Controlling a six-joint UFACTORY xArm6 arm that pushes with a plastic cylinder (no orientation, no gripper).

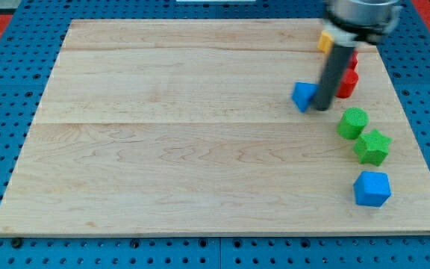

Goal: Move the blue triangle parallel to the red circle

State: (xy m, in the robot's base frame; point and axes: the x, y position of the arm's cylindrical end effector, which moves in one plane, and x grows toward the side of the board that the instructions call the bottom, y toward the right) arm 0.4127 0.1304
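Observation:
The blue triangle (302, 96) lies on the wooden board (163, 149) toward the view's upper right. My tip (322, 109) rests on the board right beside the triangle, at its right edge. The red circle (348, 82) stands just right of the rod, partly hidden behind it. Another red block (352, 60) sits above it, mostly hidden by the rod.
A yellow block (325, 41) peeks out at the view's top, left of the rod. A green cylinder (352, 122) and a green star (372, 146) lie below the red circle. A blue cube (371, 188) sits near the lower right edge.

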